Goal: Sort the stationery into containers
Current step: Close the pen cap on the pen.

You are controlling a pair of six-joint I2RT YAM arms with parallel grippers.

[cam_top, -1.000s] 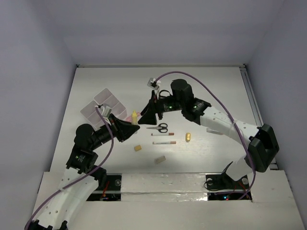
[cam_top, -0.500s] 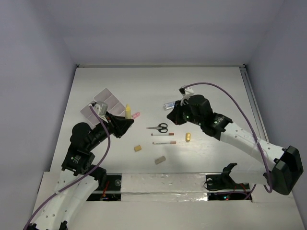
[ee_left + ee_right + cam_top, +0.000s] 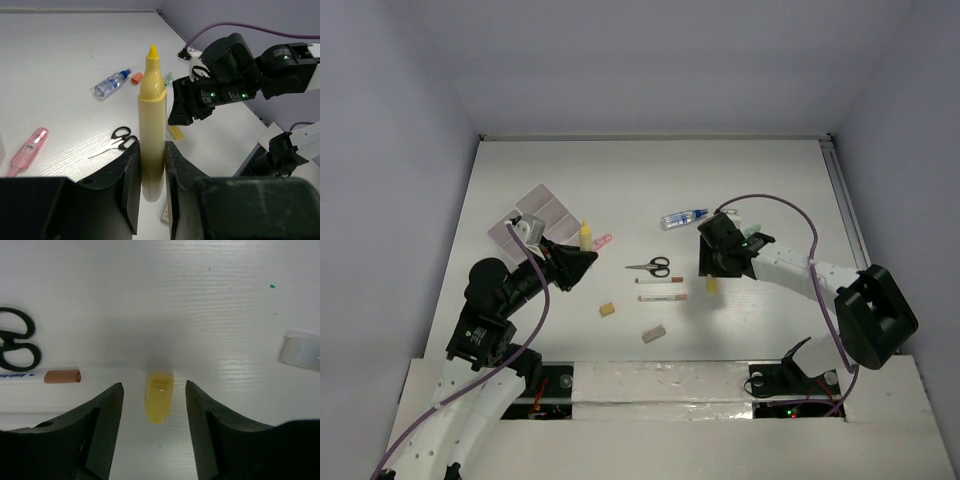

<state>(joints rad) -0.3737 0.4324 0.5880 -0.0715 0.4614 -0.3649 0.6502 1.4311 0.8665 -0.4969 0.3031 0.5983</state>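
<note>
My left gripper [image 3: 151,150] is shut on an upright uncapped yellow marker [image 3: 151,110], held above the table; it also shows in the top view [image 3: 585,236]. My right gripper [image 3: 154,390] is open, its fingers either side of a small yellow cap [image 3: 159,397] lying on the table, also in the top view [image 3: 712,286]. The white compartment tray [image 3: 535,215] sits at the back left, behind my left gripper [image 3: 582,255]. Black-handled scissors [image 3: 651,267], two thin pens [image 3: 661,296] and a pink piece [image 3: 602,241] lie between the arms.
A small clear bottle with a blue cap [image 3: 683,217] lies behind the right gripper [image 3: 713,268]. Two beige blocks [image 3: 607,310] [image 3: 653,334] lie near the front. A small orange piece [image 3: 136,77] lies by the bottle. Walls enclose the table's left, back and right.
The right arm swung from beside the left gripper to the right and nearer, and is now over the yellow cap. The left gripper stayed nearly in place with the marker.
</note>
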